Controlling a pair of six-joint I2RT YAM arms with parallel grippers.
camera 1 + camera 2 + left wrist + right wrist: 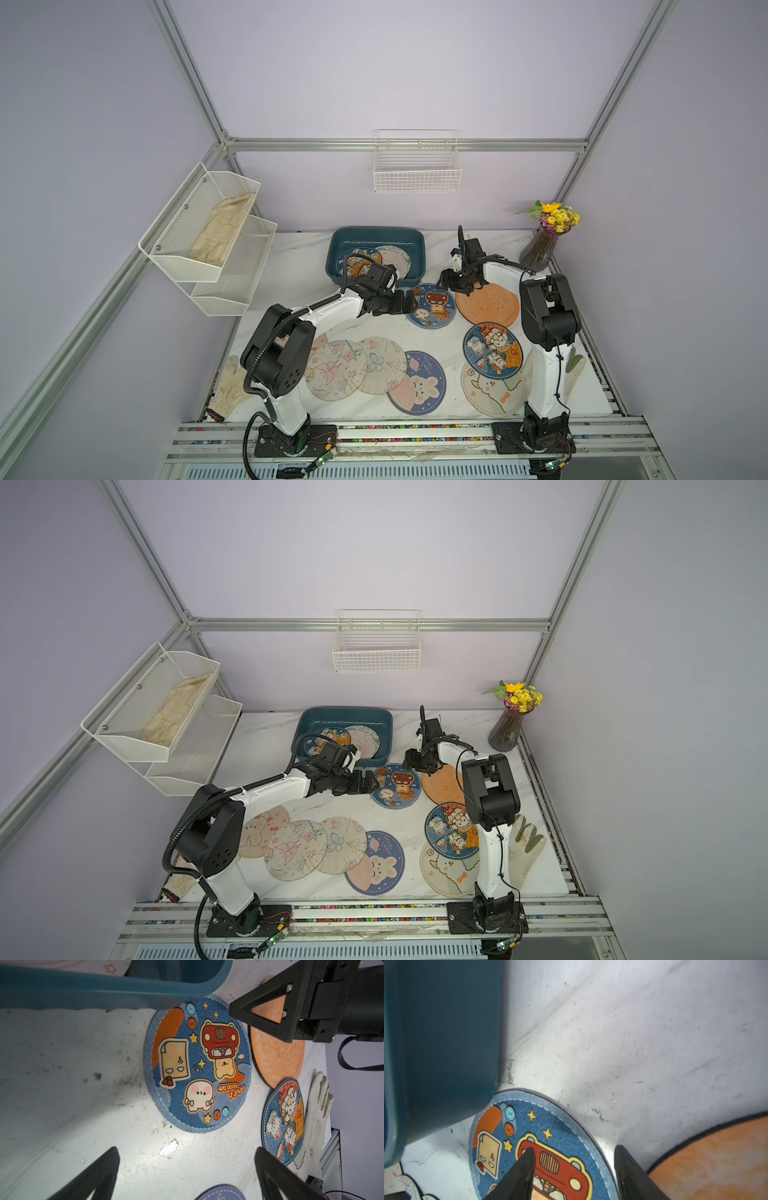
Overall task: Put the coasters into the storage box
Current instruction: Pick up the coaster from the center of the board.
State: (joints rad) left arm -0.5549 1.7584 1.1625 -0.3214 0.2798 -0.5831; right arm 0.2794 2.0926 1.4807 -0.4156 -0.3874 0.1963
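The teal storage box (376, 230) stands at the back and holds two coasters (395, 257). In front of its right corner lies a blue denim coaster (432, 307) (560, 1147) printed with a bear, and beside that the plain orange one (490, 305). My right gripper (574, 1147) (445, 283) is down at the denim coaster's far right edge. One finger is over its print and the other over the table beside it, jaws apart. My left gripper (187, 1149) (411, 301) hangs wide open at that coaster's left side, holding nothing. Several more coasters (419, 386) lie along the front.
A vase of flowers (540, 245) stands at the back right corner. Cream gloves (525, 845) lie at the front left (228, 386) and beside the right arm. White wire baskets hang on the back wall (417, 170) and the left wall (208, 232).
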